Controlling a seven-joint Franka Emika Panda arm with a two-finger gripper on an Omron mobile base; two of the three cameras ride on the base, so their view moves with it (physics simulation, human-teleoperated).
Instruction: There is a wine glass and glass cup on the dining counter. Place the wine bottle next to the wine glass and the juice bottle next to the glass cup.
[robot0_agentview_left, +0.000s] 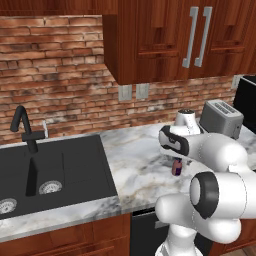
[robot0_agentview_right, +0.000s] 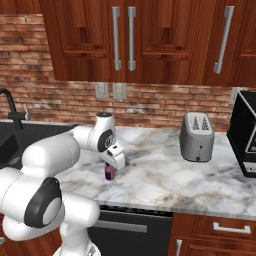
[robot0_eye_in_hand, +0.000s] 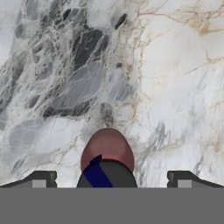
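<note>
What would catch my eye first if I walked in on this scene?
The big white arm, bent down over a marbled counter, its open jaws straddling a small pinkish bottle that stands upright there. Next, the red brick wall behind, and the black sink with its dark tap off to the left. A silver toaster sits on the counter to the right.

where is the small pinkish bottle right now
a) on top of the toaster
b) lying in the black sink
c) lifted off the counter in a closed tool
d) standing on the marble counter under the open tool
d, the juice bottle stands upright on the marble counter, with the tool above it and a fingertip on each side, apart from the bottle.
</note>
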